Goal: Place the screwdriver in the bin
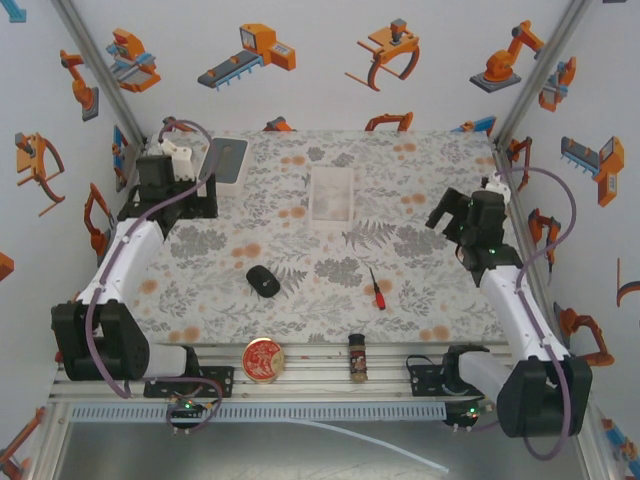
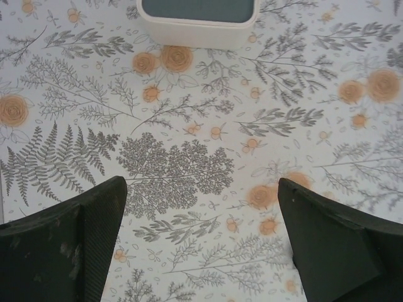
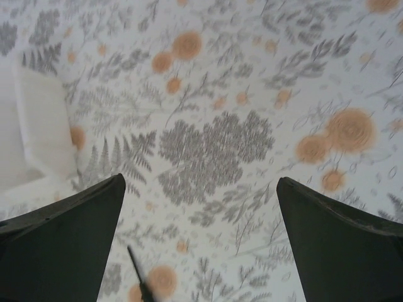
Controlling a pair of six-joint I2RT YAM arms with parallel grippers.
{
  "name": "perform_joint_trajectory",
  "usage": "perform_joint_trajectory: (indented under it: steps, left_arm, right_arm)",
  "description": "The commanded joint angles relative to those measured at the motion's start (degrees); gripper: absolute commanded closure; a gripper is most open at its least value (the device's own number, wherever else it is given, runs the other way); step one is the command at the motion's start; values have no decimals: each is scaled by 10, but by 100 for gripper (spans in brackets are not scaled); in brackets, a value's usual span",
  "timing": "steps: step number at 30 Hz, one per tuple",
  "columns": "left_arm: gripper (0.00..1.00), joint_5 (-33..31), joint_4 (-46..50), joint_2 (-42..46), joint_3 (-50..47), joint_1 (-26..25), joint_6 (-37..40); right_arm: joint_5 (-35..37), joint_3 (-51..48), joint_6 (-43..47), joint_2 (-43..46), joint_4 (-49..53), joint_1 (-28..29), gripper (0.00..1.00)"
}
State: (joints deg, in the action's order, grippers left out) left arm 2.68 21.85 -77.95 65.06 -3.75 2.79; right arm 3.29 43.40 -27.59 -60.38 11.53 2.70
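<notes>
1. The screwdriver (image 1: 377, 289), red handle and dark shaft, lies flat on the flower-patterned table (image 1: 420, 170), lower right of centre in the overhead view.
2. The bin (image 1: 332, 193) sits upper centre, well apart from the screwdriver.
3. The left gripper (image 2: 201, 185) hangs with jaws spread wide above the cloth; a grey-blue tray (image 2: 198, 19) is at the top edge of its wrist view.
4. The right gripper (image 3: 200, 181) is also spread wide. In its wrist view the bin is at the left edge and the screwdriver's shaft at the bottom edge.
</notes>
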Motion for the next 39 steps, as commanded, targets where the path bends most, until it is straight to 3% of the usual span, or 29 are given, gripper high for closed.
perform_joint_trajectory:
  steps: [1,6,13,16,27,33,39]
  left_arm:
    - [3,49,168,2,57,-7,33]
    - [3,55,228,-10,111,-11,41]
    - [3,81,246,-14,127,-12,23]
    - [3,90,256,-14,130,-12,20]
    - [3,100,264,3,127,-12,20]
    - [3,114,270,7,127,-13,16]
    - [3,115,275,11,131,-14,16]
  right_arm:
    - [-38,15,-20,-4,123,63,8]
    - [51,48,-55,-40,250,208,16]
    - [79,21,-127,-76,266,333,21]
    - [55,8,-142,-102,245,357,31]
    - [76,0,-169,-173,211,399,41]
    - [95,14,-171,-211,207,399,52]
    - [92,19,-166,-230,199,400,53]
